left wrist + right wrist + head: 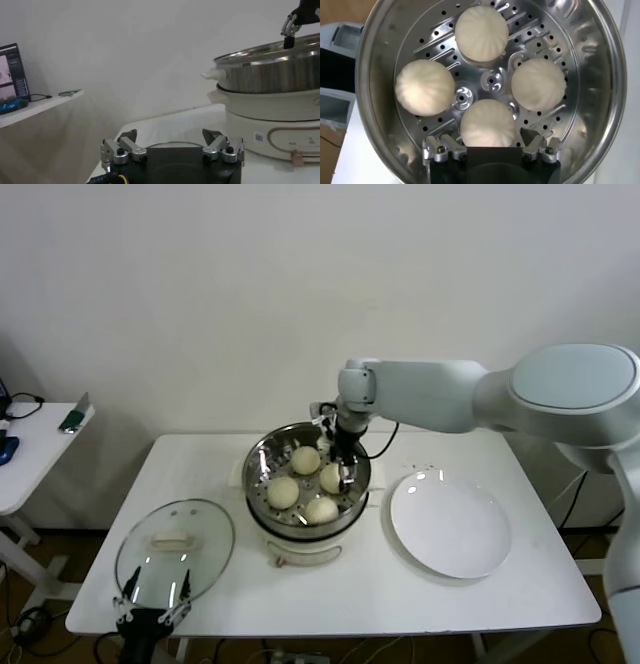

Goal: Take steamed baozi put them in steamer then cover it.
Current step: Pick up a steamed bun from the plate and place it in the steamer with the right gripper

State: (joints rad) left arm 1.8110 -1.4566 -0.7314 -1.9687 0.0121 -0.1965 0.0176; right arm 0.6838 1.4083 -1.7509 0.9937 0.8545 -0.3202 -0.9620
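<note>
Four buns (305, 460) sit in the steamer (262, 474), all on its holed steel floor, spaced around the centre and apart from one another. The steamer stands mid-tabletop, nearer the back edge.

Right gripper (343, 472) hangs inside the steamer's rim, over the bun (487, 123) on the plate side. Jaws apart, one either side of that bun; holding nothing.

Glass lid (176, 550) lies flat near the front left corner of the tabletop, handle up, steamer uncovered.

Left gripper (152, 615) is raised at the front edge, just at the lid's near rim. Jaws spread wide, empty.

White plate (449, 524) lies on the right side of the tabletop, beside the steamer.
</note>
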